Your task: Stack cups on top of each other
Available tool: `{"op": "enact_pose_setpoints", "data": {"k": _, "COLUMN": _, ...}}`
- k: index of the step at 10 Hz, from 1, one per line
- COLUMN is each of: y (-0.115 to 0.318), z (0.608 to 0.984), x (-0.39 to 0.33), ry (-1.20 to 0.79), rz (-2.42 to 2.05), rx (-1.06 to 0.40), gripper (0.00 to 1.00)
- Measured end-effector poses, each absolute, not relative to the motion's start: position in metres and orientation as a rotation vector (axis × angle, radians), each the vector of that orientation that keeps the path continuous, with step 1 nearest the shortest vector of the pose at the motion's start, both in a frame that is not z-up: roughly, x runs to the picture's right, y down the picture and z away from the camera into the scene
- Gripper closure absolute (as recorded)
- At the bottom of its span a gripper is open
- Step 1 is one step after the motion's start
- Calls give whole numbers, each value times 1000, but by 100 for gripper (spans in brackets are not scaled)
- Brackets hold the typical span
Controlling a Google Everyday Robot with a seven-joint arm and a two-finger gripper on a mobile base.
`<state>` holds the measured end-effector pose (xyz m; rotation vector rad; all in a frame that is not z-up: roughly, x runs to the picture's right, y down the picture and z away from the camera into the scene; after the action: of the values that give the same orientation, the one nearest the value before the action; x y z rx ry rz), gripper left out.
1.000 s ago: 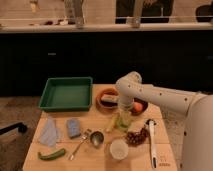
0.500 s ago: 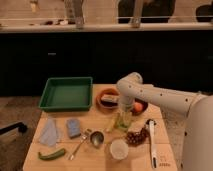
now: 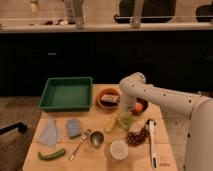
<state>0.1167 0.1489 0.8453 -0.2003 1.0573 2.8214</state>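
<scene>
A translucent yellow-green cup stands upright on the wooden table, right of centre. My gripper hangs straight down from the white arm, right at the cup's top, and hides its rim. A dark grey shiny metal cup stands apart, lower left of the green cup, near the table's front.
Two brown bowls stand behind the green cup, one holding an orange fruit. A green tray is at the back left. A white round cup, grapes, a white brush, a spoon, a blue sponge, a cloth and a green vegetable lie along the front.
</scene>
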Motion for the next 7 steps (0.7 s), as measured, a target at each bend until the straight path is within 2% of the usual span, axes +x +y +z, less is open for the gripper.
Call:
{"op": "enact_pose_setpoints", "data": {"k": 1, "y": 148, "z": 846, "x": 120, "ry": 1068, "rz": 2835, "rx": -208, "gripper": 88}}
{"op": "enact_pose_setpoints", "data": {"k": 2, "y": 148, "z": 846, "x": 123, "ry": 1077, "rz": 2844, "rx": -210, "gripper": 96}}
{"op": "enact_pose_setpoints", "data": {"k": 3, "y": 148, "z": 847, "x": 124, "ry": 1084, "rz": 2848, "rx": -210, "gripper": 100}}
{"op": "enact_pose_setpoints", "data": {"k": 7, "y": 147, "z": 844, "x": 124, "ry": 1081, "rz": 2877, "rx": -160, "gripper": 100}}
